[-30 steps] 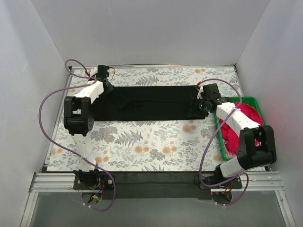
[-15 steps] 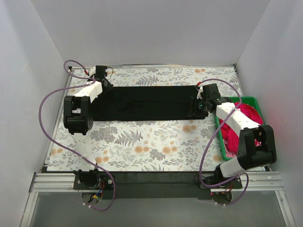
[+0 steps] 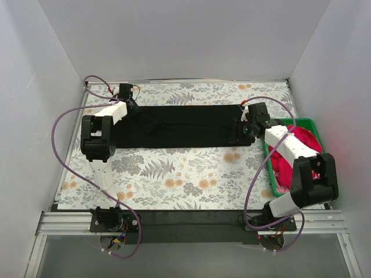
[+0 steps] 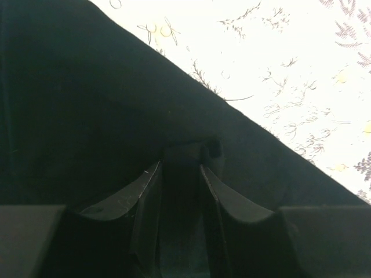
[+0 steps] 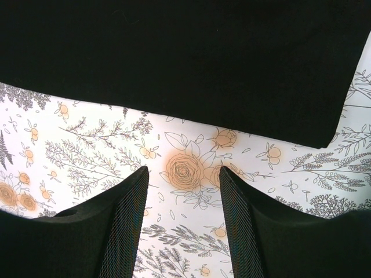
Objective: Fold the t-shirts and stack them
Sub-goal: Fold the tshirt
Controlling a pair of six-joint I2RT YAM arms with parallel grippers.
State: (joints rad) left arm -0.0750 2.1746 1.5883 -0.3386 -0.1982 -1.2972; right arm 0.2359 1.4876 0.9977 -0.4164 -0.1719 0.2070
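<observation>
The black t-shirt lies flat as a long folded strip across the back of the table. My left gripper is at the strip's far left corner, part open around a bunch of the black cloth; in the left wrist view the gripper has cloth between its jaws. My right gripper is open and empty at the strip's right end. In the right wrist view the gripper hovers over bare tablecloth, just short of the shirt's edge. The pinkish-red t-shirt lies crumpled in the crate.
The green plastic crate stands at the right edge of the table, under my right arm. A floral tablecloth covers the table. White walls close in the left, back and right sides.
My left arm has shifted slightly at the shirt's left corner, its elbow moving a little. The black shirt and my right arm have not visibly moved.
</observation>
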